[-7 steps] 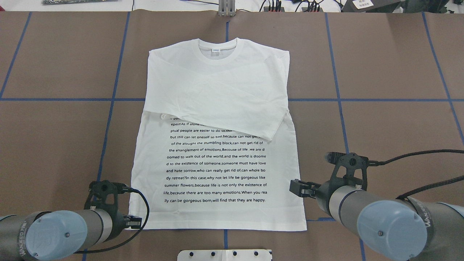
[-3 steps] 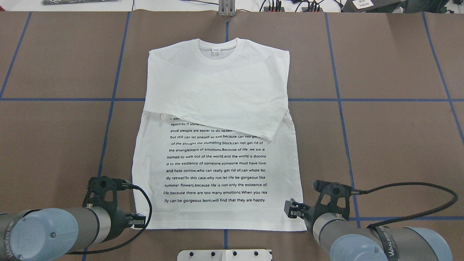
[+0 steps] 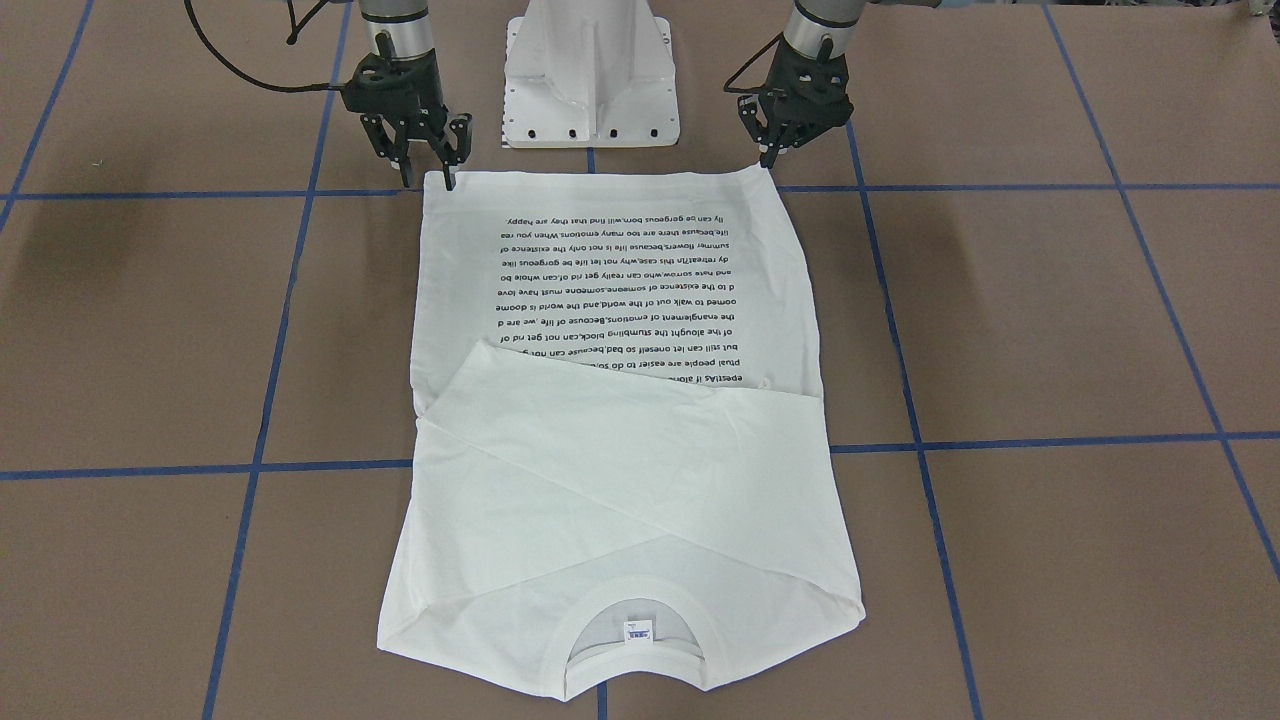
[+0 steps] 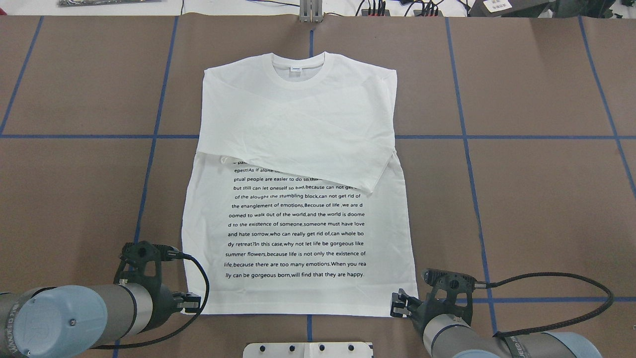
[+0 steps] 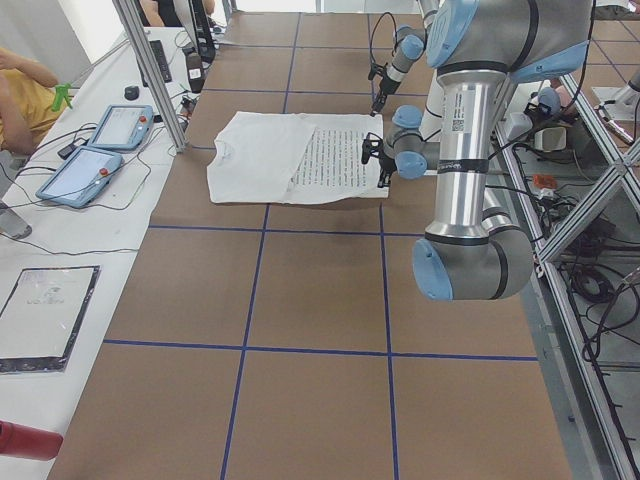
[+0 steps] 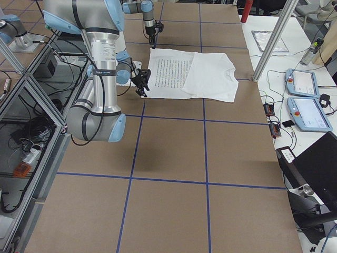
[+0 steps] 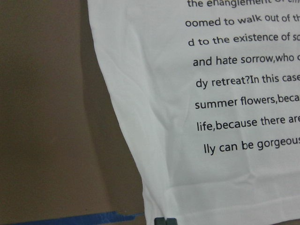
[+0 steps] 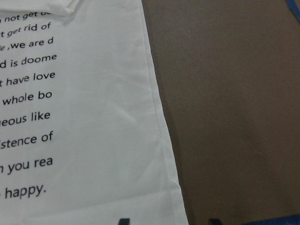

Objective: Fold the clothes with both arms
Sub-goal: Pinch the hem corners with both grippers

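Brown worktop (image 4: 546,209) gridded with blue tape (image 4: 546,136). The shirt (image 4: 298,119) lies flat mid-table, collar away from the robot, sleeves folded in. Left claw (image 4: 191,302) is pinched on one hem corner, and right claw (image 4: 395,305) gapes wide around the other. Tablets (image 5: 82,172) sit on a white side table (image 5: 40,250).
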You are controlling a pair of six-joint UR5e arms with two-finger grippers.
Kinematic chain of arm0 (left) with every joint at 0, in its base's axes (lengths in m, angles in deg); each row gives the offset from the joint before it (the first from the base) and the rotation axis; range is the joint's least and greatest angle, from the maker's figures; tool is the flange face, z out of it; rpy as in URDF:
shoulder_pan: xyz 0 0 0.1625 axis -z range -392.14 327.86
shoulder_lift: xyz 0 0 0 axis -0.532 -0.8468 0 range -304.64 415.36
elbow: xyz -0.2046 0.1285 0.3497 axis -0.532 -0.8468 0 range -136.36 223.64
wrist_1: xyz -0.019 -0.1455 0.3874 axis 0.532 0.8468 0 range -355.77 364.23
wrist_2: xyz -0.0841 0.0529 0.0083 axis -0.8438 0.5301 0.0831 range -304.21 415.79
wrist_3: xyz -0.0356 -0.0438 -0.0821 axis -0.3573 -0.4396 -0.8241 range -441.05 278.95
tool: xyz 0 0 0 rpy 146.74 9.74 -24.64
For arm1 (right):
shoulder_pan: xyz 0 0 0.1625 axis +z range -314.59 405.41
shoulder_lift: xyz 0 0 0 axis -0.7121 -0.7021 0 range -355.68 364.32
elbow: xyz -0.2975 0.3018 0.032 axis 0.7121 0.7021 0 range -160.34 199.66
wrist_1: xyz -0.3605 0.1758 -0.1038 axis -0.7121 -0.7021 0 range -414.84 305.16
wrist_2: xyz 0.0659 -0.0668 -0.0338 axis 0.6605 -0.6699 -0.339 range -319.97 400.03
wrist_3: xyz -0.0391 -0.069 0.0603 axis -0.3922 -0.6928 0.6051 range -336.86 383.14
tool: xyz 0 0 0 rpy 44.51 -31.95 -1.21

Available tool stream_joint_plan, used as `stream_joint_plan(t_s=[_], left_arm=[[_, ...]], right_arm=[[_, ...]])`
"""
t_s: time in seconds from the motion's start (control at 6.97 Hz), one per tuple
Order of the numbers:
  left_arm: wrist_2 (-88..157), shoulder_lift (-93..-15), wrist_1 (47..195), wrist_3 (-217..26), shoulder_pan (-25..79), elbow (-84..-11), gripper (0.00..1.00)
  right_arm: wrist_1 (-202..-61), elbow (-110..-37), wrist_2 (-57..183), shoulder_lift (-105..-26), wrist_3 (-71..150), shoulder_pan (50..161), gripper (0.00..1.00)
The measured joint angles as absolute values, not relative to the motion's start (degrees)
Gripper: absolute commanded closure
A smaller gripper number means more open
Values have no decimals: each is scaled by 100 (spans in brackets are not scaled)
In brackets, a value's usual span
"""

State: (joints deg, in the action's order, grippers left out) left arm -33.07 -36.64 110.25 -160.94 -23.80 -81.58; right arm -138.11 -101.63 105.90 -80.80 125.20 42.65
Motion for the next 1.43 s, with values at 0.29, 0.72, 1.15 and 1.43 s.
stream_joint_plan(t_s=[0.29, 0.72, 1.15, 1.43], left_arm=[[-3307, -3653, 11029, -16094, -2379, -8154, 100], [-3307, -3636, 11032, -16094, -2379, -8157, 100], [-3307, -3632, 11032, -16096, -2379, -8166, 100], [-3305, -3628, 11032, -16096, -2379, -8168, 100]], right_arm=[[-13762, -10072, 10470, -8107, 12526, 4148, 37], [-13755, -10000, 10338, -8094, 12625, 3988, 55], [-13756, -9993, 10282, -8128, 12671, 3900, 58], [-13781, -9996, 10273, -8141, 12668, 3892, 100]])
